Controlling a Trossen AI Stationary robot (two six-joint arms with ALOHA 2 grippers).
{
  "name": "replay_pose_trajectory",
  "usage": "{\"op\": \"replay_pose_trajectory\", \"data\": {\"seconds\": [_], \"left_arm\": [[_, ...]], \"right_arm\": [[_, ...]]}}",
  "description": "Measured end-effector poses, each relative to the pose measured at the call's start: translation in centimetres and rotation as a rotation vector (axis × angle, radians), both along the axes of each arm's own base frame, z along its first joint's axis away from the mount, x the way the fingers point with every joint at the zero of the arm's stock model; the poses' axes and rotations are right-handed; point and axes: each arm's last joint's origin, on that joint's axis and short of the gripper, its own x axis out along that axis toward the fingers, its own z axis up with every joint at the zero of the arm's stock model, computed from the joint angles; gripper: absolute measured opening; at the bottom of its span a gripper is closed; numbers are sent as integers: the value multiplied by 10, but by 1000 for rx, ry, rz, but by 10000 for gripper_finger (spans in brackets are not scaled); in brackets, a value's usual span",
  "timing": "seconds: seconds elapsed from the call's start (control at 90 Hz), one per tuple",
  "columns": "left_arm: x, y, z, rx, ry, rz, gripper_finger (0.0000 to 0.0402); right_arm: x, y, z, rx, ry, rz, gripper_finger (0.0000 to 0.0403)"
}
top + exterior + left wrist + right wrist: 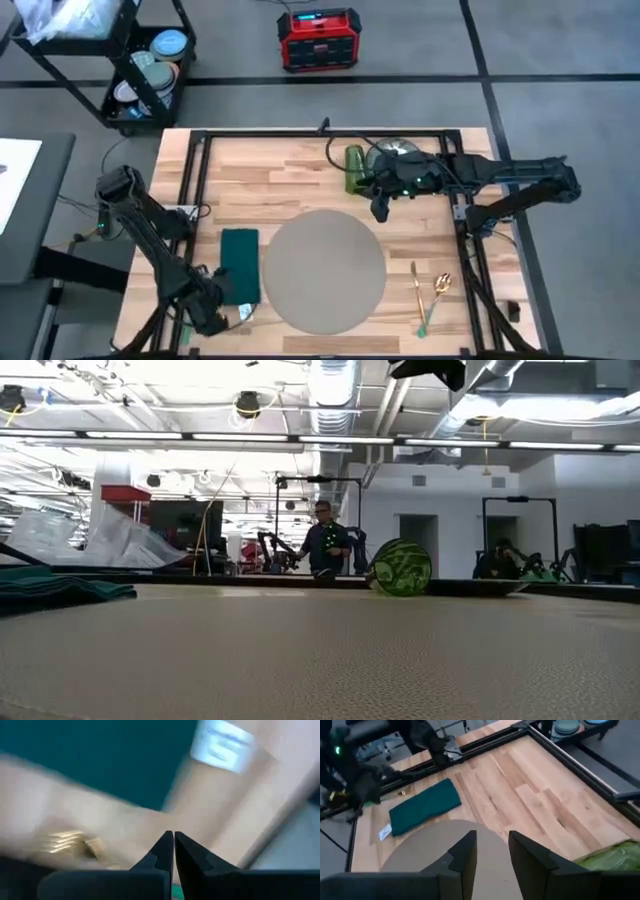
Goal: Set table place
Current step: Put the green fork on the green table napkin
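The round grey placemat point(325, 270) lies flat on the wooden table point(270, 175), near the front middle. A dark green napkin point(240, 265) lies just left of it. My right gripper point(492, 855) hangs open over the mat's far edge point(445, 832) with nothing between its fingers. My left gripper point(173, 840) is shut, low over the table's near left corner by the napkin's near end; gold cutlery point(65, 842) lies beside it. A bright green thing point(355, 168) and a greyish plate point(395, 150) sit at the far middle, the plate partly under my right arm. My left gripper shows a sliver of green point(172, 892) far back between its shut fingers. I cannot tell whether it holds or touches anything.
A gold knife point(413, 285) and a gold spoon point(440, 285) lie right of the mat. Black frame rails point(195, 180) run along the table's sides and back. A black cart point(150, 60) with dishes and a red box point(318, 40) stand beyond the table. A person point(325, 545) stands far off.
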Motion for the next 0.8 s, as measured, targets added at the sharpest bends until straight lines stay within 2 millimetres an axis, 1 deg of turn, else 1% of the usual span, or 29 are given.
{"op": "replay_pose_trajectory", "data": {"seconds": [0.022,0.056,0.089,0.178,0.289,0.4,0.511,0.622,0.8], "left_arm": [[-1,2,0,22,6,42,0],[0,3,3,4,-6,85,0],[2,1,7,-29,-33,87,0],[6,-4,7,-85,-73,18,0],[9,-13,0,-135,-46,-69,0],[3,-22,-9,-173,55,-181,0],[-1,-30,-15,-215,114,-273,0],[-7,-35,-16,-245,134,-367,0],[-20,-38,-15,-266,207,-435,0]], "right_arm": [[0,0,0,-1,0,1,102],[0,0,0,-4,-1,1,102],[0,-1,0,-8,1,1,102],[0,-2,0,-9,-1,-2,102],[0,-4,0,-18,-2,-7,102],[0,-4,0,-18,-1,-7,102],[0,-4,0,-19,2,-6,102],[0,-4,0,-19,2,-6,102],[0,-4,0,-19,6,-6,102]]}}
